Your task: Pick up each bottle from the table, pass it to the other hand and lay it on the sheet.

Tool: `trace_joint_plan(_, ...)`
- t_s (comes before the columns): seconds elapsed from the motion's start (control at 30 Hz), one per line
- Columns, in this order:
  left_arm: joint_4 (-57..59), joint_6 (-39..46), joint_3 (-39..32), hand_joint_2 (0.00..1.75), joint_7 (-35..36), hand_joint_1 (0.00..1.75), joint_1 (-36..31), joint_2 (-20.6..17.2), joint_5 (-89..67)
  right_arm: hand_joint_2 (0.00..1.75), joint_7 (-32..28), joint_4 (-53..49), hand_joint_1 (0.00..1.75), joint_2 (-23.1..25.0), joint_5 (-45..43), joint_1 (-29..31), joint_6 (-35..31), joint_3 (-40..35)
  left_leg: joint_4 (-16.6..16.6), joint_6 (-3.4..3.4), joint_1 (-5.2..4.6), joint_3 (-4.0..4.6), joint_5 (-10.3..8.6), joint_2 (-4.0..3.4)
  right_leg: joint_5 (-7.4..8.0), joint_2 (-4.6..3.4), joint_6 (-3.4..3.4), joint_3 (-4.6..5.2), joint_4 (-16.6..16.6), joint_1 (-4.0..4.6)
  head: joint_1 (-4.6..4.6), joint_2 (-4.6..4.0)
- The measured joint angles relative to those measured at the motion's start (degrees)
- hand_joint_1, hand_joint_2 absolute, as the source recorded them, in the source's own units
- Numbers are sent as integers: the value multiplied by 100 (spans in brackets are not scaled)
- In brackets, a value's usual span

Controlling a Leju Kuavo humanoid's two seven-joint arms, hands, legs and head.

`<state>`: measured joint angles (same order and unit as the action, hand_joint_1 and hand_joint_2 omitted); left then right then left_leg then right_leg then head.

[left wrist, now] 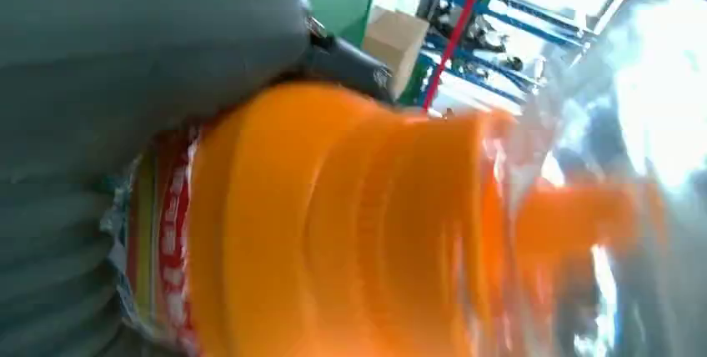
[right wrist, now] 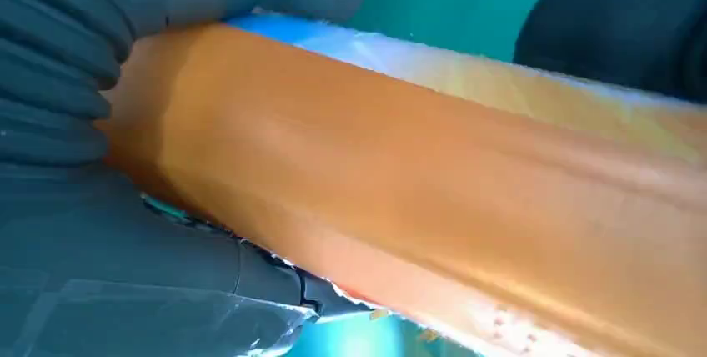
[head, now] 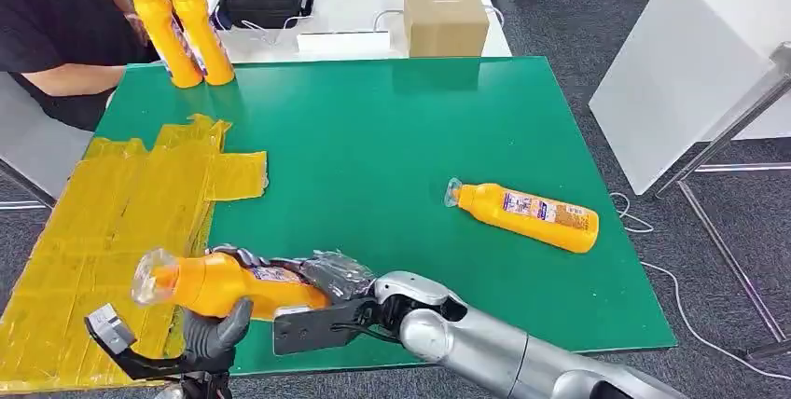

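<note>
Green table (head: 392,138), both hands (head: 280,310) gripping bottle (head: 219,284)

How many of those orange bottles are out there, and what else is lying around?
Orange bottles: 4 (held, lying, two upright)
Cardboard box: 1
Yellow sheet: 1
Black bag: 1
Total: 7

The right arm (head: 504,352) is glossy silver with rounded shells and a black bracket at the wrist. The right hand (head: 322,278) is dark grey; its ribbed cover (right wrist: 58,57) is matte. The left hand (head: 210,334) is dark grey with a thick thumb.
</note>
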<state>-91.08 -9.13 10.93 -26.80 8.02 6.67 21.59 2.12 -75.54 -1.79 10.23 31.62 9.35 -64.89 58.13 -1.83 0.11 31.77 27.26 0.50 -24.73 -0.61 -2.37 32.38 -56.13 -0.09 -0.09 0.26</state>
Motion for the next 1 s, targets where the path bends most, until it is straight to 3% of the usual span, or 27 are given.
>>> trace_joint_plan(0.17,-2,247,-184,175,-127,175,-72,-83,-614,0,-170,-297,0,-195,308,-433,-505,269,0,0,0,0,0,-2,0,-1,0,3,0,0,-2,0)
trace_joint_plan(0.3,-107,1183,-407,175,-435,175,-131,-286,-2124,0,-352,-754,0,-464,533,-1105,-1051,818,0,0,0,9,0,10,-1,13,0,7,0,1,2,0)
trace_joint_plan(0.53,-317,2286,-1001,175,-361,175,-384,-881,-4505,0,-586,-1690,0,-1102,800,-2140,-1088,2094,0,0,0,11,0,5,0,12,0,8,0,0,-2,0)
trace_joint_plan(1.0,-356,2360,-1134,175,-293,175,-459,-1089,-4699,0,-594,-2148,0,-1294,852,-2497,-1033,2660,0,0,0,10,0,3,0,10,0,9,0,1,0,0)
